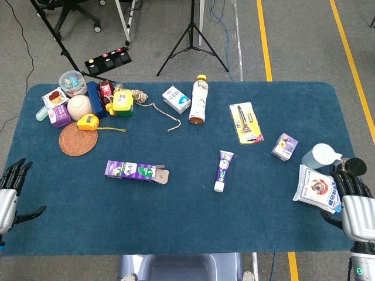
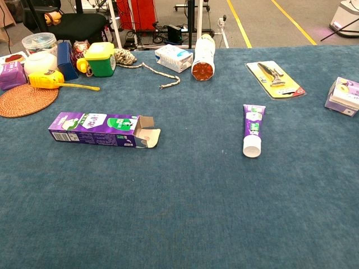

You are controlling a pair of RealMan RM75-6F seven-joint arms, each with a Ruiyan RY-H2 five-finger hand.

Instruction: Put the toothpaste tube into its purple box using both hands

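Nothing is grasped yet — both the left hand (image 1: 12,190) and right hand (image 1: 354,202) wait empty with fingers apart at the lower corners, so next comes reaching for the purple-and-white plastic toothpaste tube (image 1: 222,170) and the long purple cardboard box (image 1: 136,171) with its flap open.

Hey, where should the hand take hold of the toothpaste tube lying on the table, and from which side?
Probably from above, across the middle of the toothpaste tube, fingers on its two long sides. It lies flat, white cap toward the robot, with bare cloth all round. The right hand sits nearer; the purple box, flap open toward the tube, lies on the left hand's side.
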